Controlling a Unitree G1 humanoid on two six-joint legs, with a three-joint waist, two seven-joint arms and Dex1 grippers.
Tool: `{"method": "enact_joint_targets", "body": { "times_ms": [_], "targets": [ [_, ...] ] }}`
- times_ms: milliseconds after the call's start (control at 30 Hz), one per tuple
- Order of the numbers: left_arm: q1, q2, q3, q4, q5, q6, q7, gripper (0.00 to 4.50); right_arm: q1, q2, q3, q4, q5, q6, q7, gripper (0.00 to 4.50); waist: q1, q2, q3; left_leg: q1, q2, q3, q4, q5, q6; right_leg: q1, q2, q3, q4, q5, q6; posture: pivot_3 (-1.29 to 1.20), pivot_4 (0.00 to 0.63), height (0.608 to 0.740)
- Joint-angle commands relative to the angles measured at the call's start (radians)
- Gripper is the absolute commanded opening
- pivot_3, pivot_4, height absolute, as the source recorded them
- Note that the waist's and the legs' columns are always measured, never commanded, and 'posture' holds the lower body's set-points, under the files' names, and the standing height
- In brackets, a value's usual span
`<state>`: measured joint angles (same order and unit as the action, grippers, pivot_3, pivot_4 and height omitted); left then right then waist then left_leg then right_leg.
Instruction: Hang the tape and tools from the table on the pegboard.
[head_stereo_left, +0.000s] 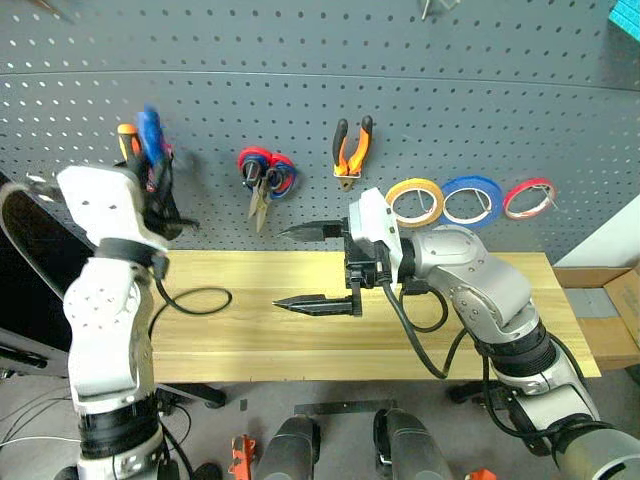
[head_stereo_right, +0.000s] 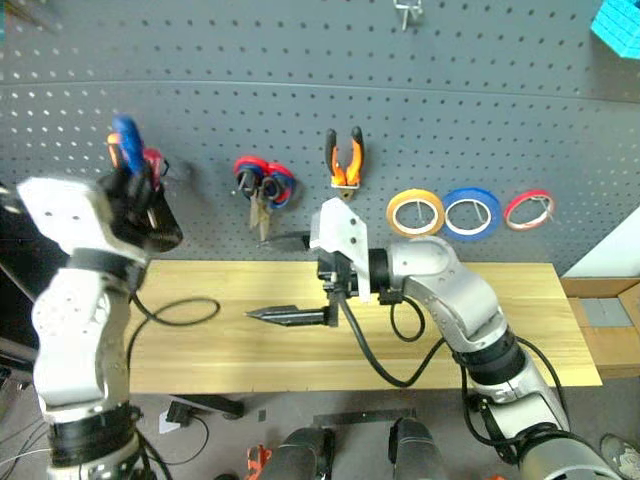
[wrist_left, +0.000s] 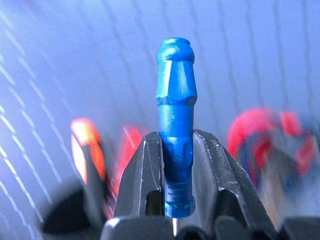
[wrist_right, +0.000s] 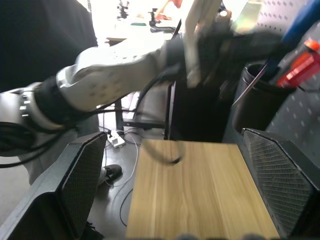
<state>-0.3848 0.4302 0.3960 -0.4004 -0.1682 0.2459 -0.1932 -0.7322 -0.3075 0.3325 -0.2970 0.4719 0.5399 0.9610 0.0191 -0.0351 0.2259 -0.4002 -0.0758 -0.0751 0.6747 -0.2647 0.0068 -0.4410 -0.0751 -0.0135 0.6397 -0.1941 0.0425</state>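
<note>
My left gripper (wrist_left: 175, 160) is shut on the blue-handled screwdriver (wrist_left: 175, 105), handle up, raised close in front of the pegboard (head_stereo_left: 500, 90) at its left side; in the left eye view the screwdriver (head_stereo_left: 150, 132) is blurred. The orange-and-black pliers (head_stereo_left: 351, 150) hang on the board at the middle. The yellow tape (head_stereo_left: 415, 201) hangs to their right. My right gripper (head_stereo_left: 278, 267) stands open over the middle of the table (head_stereo_left: 480, 320), fingers level and pointing left, with nothing between them.
Red-and-blue scissors (head_stereo_left: 265, 180) hang left of the pliers. A blue ring (head_stereo_left: 472, 201) and a red ring (head_stereo_left: 528, 198) hang right of the yellow tape. A black holder (wrist_right: 260, 100) with red-handled tools sits at the board's left. A black cable (head_stereo_left: 195, 298) loops on the table's left part.
</note>
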Motion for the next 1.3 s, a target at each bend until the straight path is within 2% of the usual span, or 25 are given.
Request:
{"method": "enact_joint_targets", "body": {
  "times_ms": [33, 167, 367, 600, 800, 933, 1300],
  "targets": [
    [-0.126, 0.046, 0.074, 0.013, -0.073, 0.007, 0.027, 0.46, -0.036, 0.024, -0.031, 0.0, 0.008, -0.028, -0.008, 4.5, 0.003, 0.0, 0.0, 0.0, 0.0, 0.0, 0.0, 0.0, -0.001, 0.0, 0.001, 0.0, 0.0, 0.0, 0.0, 0.09, 0.162, 0.74],
    [-0.159, 0.095, 0.068, 0.083, -0.058, -0.018, 0.001, 0.46, -0.095, 0.101, -0.082, 0.075, -0.029, -0.03, -0.142, 4.5, 0.002, 0.0, 0.0, 0.0, 0.0, 0.001, 0.0, 0.002, -0.004, -0.001, 0.002, 0.001, 0.001, 0.0, 0.0, 0.09, 0.161, 0.74],
    [-0.16, 0.105, 0.065, 0.224, -0.04, -0.099, 0.002, 0.46, -0.149, 0.161, -0.099, 0.164, -0.127, -0.052, -0.285, 4.5, 0.003, -0.001, -0.001, 0.001, 0.0, 0.001, 0.0, 0.002, -0.005, -0.001, 0.003, 0.002, 0.002, 0.0, 0.0, 0.07, 0.159, 0.74],
    [-0.168, 0.089, 0.035, 0.395, -0.033, -0.253, -0.026, 0.46, -0.132, 0.154, -0.078, 0.15, -0.159, -0.061, -0.279, 4.5, 0.002, -0.001, -0.001, 0.0, 0.0, 0.001, 0.0, 0.002, -0.005, -0.002, 0.003, 0.002, 0.002, 0.0, 0.0, 0.05, 0.15, 0.74],
    [-0.137, 0.075, -0.004, 0.465, 0.02, -0.352, -0.002, 0.46, -0.117, 0.152, -0.083, 0.119, -0.162, -0.046, -0.282, 4.5, -0.001, -0.001, -0.001, 0.0, 0.0, 0.002, 0.0, 0.002, -0.005, -0.002, 0.003, 0.002, 0.002, 0.0, 0.0, 0.03, 0.144, 0.74],
    [-0.123, 0.068, -0.012, 0.479, 0.003, -0.404, -0.033, 0.46, -0.108, 0.156, -0.081, 0.112, -0.165, -0.05, -0.282, 4.5, -0.002, -0.002, -0.003, 0.0, 0.0, 0.002, 0.0, 0.002, -0.005, -0.002, 0.003, 0.002, 0.002, 0.0, 0.0, 0.03, 0.131, 0.74],
    [-0.054, 0.07, 0.033, 0.397, -0.036, -0.355, 0.003, 4.16, -0.114, 0.15, -0.077, 0.132, -0.169, -0.073, -0.235, 4.5, 0.0, -0.005, -0.014, 0.0, 0.0, 0.003, 0.001, 0.002, -0.005, -0.002, 0.003, 0.003, 0.003, 0.0, -0.001, 0.07, 0.106, 0.74]
  ]
}}
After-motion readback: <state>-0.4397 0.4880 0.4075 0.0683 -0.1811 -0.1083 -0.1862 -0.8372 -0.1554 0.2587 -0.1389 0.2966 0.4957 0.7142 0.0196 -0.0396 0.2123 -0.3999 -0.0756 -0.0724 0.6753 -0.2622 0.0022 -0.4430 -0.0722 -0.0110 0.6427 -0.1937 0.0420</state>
